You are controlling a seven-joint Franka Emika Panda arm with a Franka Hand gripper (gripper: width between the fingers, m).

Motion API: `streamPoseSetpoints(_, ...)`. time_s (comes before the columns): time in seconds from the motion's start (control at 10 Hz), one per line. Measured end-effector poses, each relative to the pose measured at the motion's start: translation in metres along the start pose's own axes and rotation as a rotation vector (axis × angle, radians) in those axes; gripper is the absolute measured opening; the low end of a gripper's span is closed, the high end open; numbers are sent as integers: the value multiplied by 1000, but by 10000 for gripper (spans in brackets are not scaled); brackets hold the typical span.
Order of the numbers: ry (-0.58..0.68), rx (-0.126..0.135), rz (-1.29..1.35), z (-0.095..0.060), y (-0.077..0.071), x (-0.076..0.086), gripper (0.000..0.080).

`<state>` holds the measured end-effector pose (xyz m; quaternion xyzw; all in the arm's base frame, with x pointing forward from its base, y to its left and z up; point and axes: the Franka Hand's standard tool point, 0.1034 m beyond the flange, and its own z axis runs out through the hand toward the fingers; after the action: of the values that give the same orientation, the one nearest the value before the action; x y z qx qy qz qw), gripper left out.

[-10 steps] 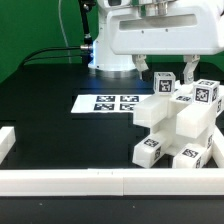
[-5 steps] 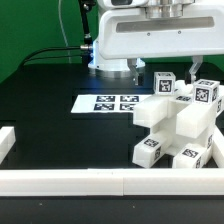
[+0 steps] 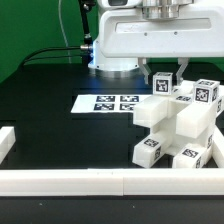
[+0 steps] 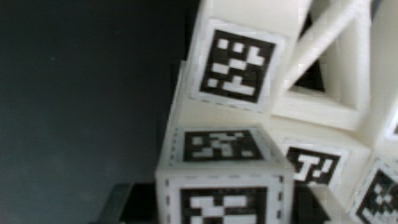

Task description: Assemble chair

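— Black table (image 3: 60, 125) is seen as the work surface, closed at the near edge by long white border rails (image 3: 90, 179). What is found just behind that rail?

— A white chair assembly (image 3: 178, 125) is seen at the exterior view's right, resting on the table close to the rail. Blocky tagged pieces are already joined into one stepped body: low blocks in front, a boxy middle part, and upright tagged pieces at the top.

— And farther back?

— The marker board (image 3: 108, 102) is laid flat on the table, just beside the assembly on the exterior view's left. Behind it the arm's white housing is seen, and a green backdrop is seen beyond that.

— How is the gripper (image 3: 164, 72) held?

— It is lowered over the topmost tagged post (image 4: 228, 110) of the assembly. The fingers are set partly apart on either side of that post; whether contact is made cannot be told from either view.

— How far is the work judged to be?

— Well advanced, it is judged: no loose pieces are seen on the table. The top post appears to be the part in hand, and its seating or tightening is probably what is left.
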<state>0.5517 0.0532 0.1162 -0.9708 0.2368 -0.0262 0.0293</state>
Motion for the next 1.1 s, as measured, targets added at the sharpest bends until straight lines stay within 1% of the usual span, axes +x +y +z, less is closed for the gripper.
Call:
streamPoseSetpoints(0.2,6,2,390,0,-1,0,281)
streamPoseSetpoints(0.3,0,10,508,0,-1,0,281)
streamPoseSetpoints(0.4,-13,24,685,1,-1,0,281)
streamPoseSetpoints(0.6,-23,49,869,1,-2,1,281)
streamPoseSetpoints(0.8,-18,52,888,1,-3,0,281)
streamPoseSetpoints(0.9,-17,51,841,1,-3,0,395)
streamPoseSetpoints(1.0,-16,47,727,0,-6,0,532)
streamPoseSetpoints(1.1,-8,48,574,-2,-8,1,532)
